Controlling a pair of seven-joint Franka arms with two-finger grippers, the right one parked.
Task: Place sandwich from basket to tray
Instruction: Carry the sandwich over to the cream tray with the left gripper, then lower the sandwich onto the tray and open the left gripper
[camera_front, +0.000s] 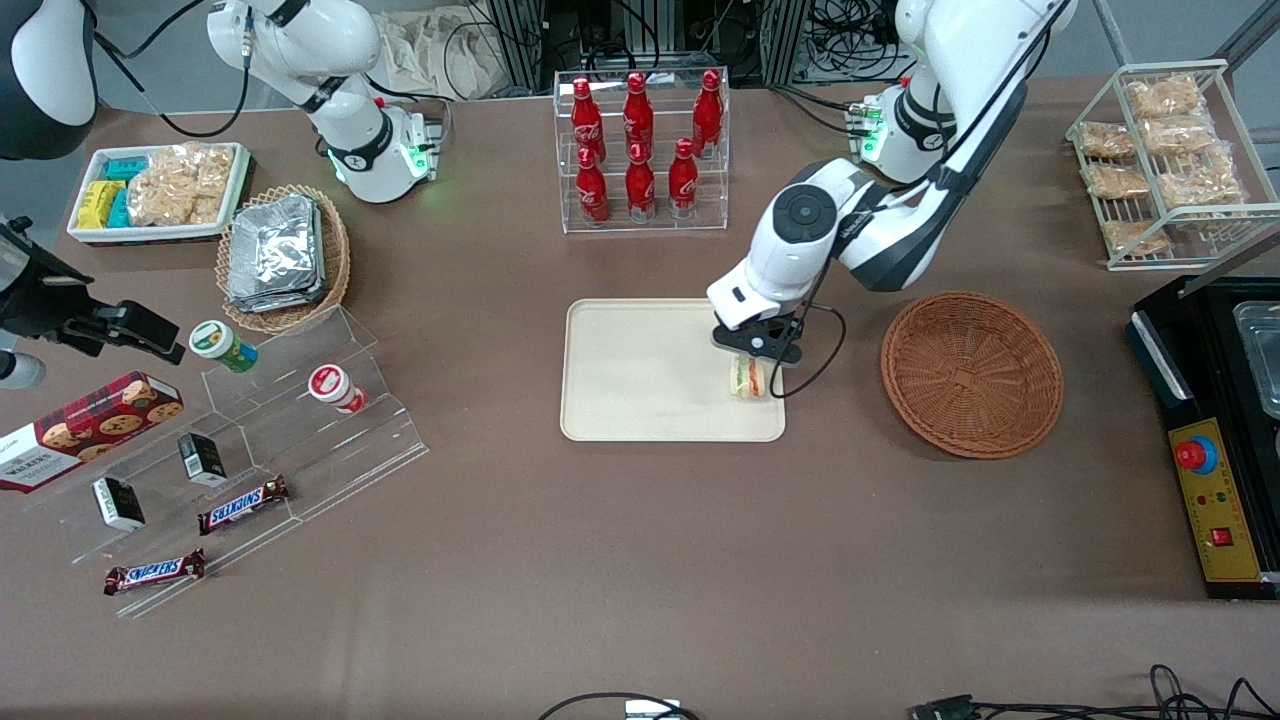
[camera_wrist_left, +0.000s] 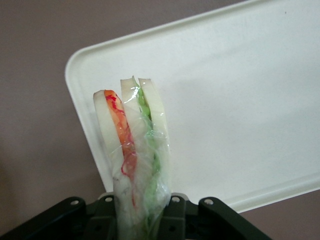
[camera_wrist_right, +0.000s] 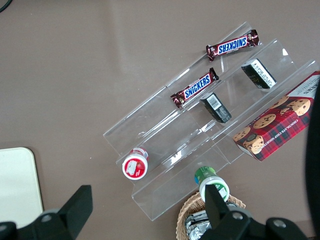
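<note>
Clear-wrapped, the sandwich (camera_wrist_left: 134, 150) sits clamped in the hand (camera_front: 752, 372), low over the tray (camera_front: 640, 400) near its basket-side edge; whether it touches yet is hard to tell. The placing step looks nearly done: next, lower and release. The tray offers bare room inward; the basket (camera_front: 972, 372) lies apart, emptied.

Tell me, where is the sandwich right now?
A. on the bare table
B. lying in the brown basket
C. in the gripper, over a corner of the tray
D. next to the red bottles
C: the gripper is shut on the sandwich over a corner of the tray; the basket holds nothing.
</note>
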